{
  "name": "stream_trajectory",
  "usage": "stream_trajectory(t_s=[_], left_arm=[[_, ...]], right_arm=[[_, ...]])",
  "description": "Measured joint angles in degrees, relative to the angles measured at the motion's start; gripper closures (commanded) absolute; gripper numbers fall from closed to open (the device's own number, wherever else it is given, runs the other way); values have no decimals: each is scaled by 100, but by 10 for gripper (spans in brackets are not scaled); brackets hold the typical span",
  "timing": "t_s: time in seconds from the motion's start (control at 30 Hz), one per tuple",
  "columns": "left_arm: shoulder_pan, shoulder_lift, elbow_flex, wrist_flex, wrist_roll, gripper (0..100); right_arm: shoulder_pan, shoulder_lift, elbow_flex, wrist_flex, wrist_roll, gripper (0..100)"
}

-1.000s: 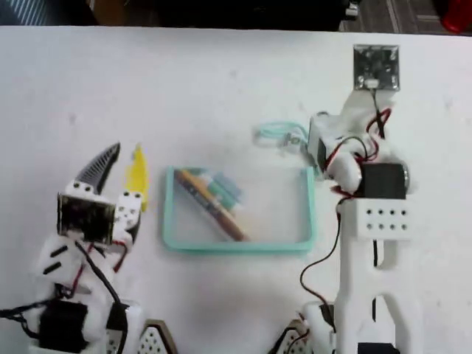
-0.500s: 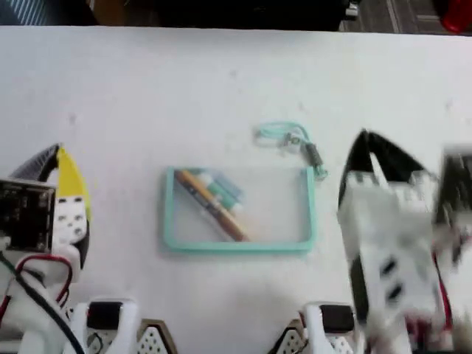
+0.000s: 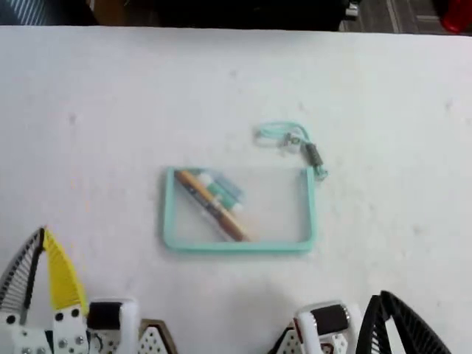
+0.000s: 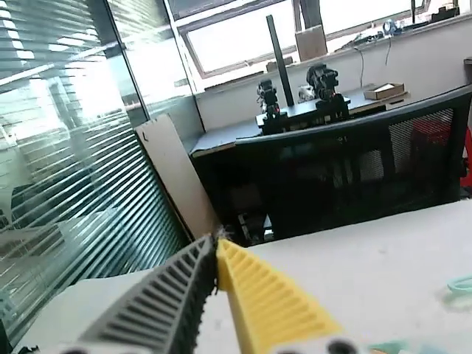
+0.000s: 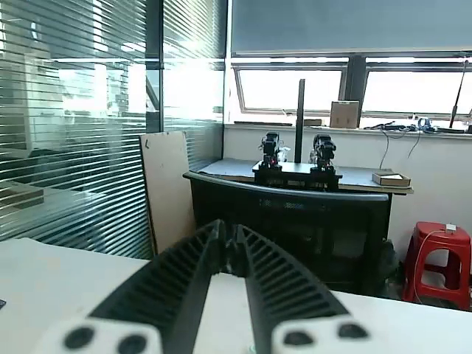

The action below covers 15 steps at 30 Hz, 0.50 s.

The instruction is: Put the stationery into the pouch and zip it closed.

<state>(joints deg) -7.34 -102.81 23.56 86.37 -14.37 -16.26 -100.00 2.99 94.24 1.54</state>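
A clear pouch (image 3: 240,212) with a mint-green border lies flat at the middle of the table. Inside it, toward its left side, sit a pencil (image 3: 210,206) and other small stationery items (image 3: 221,189). The zipper pull with its mint cord (image 3: 291,140) rests just beyond the pouch's far right corner. My left gripper (image 3: 42,234), with a grey and a yellow finger, is shut at the near left edge of the table, well away from the pouch. My right gripper (image 3: 383,297), black, is shut at the near right edge. Both wrist views look out over the table into the room, with the left gripper (image 4: 215,240) and the right gripper (image 5: 228,227) closed on nothing.
The arm bases (image 3: 140,332) stand at the near edge of the white table (image 3: 110,110). Behind the table are a black chair (image 5: 295,228), a desk with other small arms, and a red stool (image 5: 441,262).
Both arms have pulled back from beside the pouch to the near edge of the table. The right gripper left the zipper pull area; the pouch has not moved.
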Motion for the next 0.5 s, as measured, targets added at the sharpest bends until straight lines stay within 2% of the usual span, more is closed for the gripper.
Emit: stream_trajectory(t_s=[0.13, 0.3, 0.4, 0.5], left_arm=[[-35, -193, 589, 9, -35, 977], [-35, -193, 826, -18, -9, 977], [-35, -193, 1459, -352, 9, 976], [-35, -193, 2567, -993, 9, 976]], right_arm=[[299, -316, 360, 176, 0, 981], [308, -316, 659, 149, 0, 981], [343, -316, 1231, -290, 0, 971], [378, -316, 2409, -1011, 0, 911]])
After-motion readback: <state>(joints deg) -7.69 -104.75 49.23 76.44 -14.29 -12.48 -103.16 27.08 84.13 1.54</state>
